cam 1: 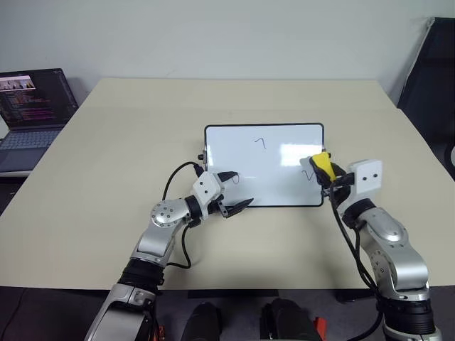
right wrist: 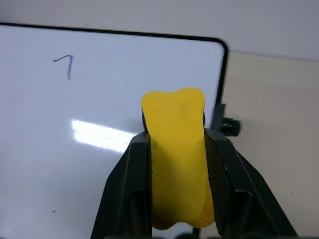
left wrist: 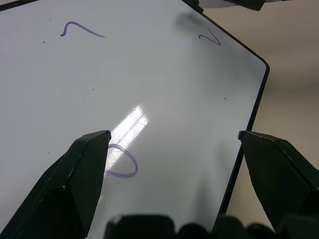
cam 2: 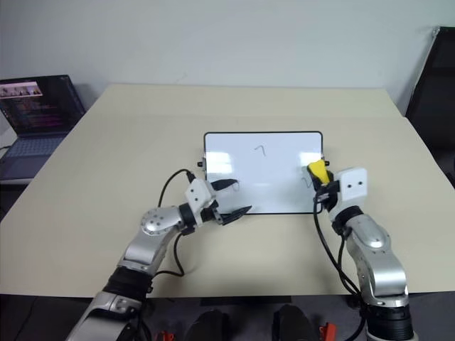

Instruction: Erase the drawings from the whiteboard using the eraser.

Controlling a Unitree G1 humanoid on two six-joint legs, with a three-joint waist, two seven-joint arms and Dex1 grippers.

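The whiteboard stands in the middle of the table, glossy white with a thin black frame. Three drawings are on it: a hook near the top edge, a loop at the lower left corner, and a "V" near the right edge. My right gripper is shut on the yellow eraser and hovers in front of the board's right edge, close to the "V". My left gripper stands open at the board's lower left corner, one finger in front of the loop, the other finger just past the bottom frame.
An open laptop sits off the table's far left. A dark chair stands at the far right. Small black knobs stick out from the board's short sides. Cables loop beside my left arm.
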